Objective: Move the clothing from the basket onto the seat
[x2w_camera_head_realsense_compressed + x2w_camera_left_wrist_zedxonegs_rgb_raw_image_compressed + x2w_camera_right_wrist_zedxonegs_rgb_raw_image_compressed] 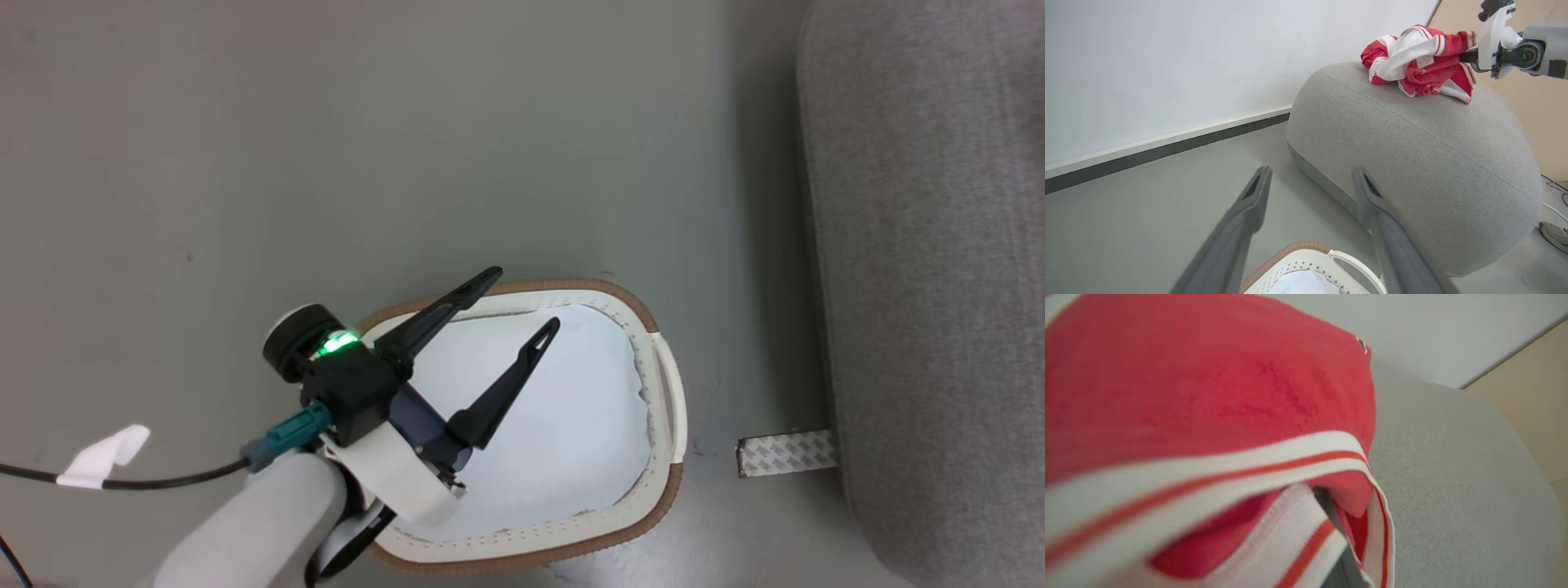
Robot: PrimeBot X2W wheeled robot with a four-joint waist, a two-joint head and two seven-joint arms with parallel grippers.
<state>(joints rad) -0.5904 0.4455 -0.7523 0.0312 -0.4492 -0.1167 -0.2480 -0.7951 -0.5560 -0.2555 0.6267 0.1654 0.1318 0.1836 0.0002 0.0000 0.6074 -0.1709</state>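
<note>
Clothing (1419,61) lies bunched on the seat (1412,155) with the right gripper (1469,55) buried in it, grip unclear; left gripper (522,300) gapes above the basket (676,400).

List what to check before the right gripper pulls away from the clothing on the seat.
1. Clothing rests on top of the seat: ok.
2. Right gripper released: cannot tell; fabric covers its tips.
3. Fabric clear of the right gripper: not ok; the right wrist view shows it draped close over it.
4. Basket emptied: ok where visible; pale lining bare.
5. Left gripper open, holding nothing, above the basket: ok.
</note>
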